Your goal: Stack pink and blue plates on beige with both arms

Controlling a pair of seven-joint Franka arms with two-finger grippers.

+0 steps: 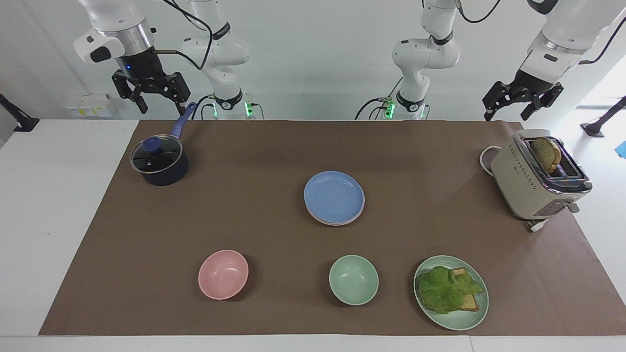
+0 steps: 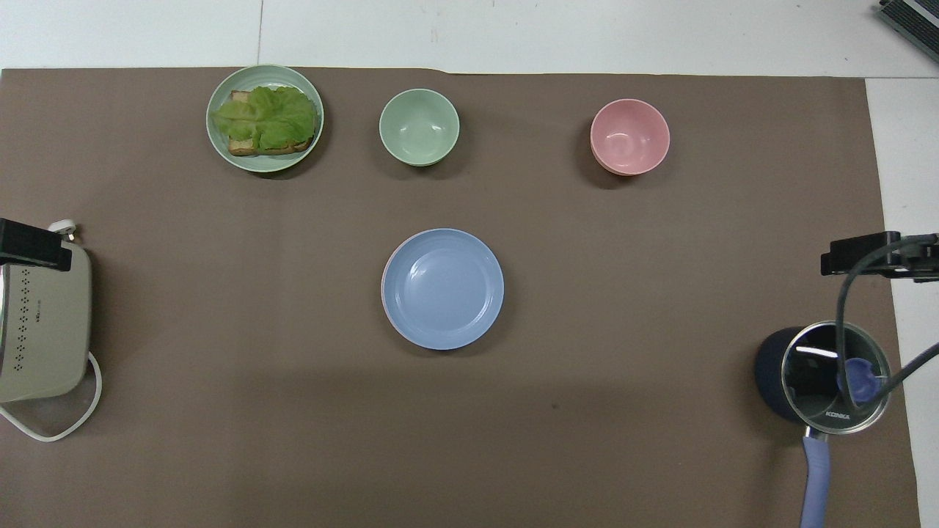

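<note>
The blue plate (image 1: pixel 334 195) (image 2: pixel 443 287) lies on top of a stack in the middle of the brown mat. A thin rim of the pink plate (image 1: pixel 328 221) (image 2: pixel 384 277) peeks out under it. The beige plate is hidden beneath these two. My right gripper (image 1: pixel 161 105) hangs open and empty, high near the pot at the right arm's end of the table. My left gripper (image 1: pixel 506 112) hangs open and empty, high above the toaster at the left arm's end. Neither gripper touches anything.
A dark lidded pot (image 1: pixel 159 162) (image 2: pixel 825 378) with a blue handle stands near the right arm. A beige toaster (image 1: pixel 538 178) (image 2: pixel 40 326) holds bread. Farther from the robots are a pink bowl (image 1: pixel 223 274), a green bowl (image 1: pixel 353 279) and a green plate (image 1: pixel 477 315) with lettuce toast.
</note>
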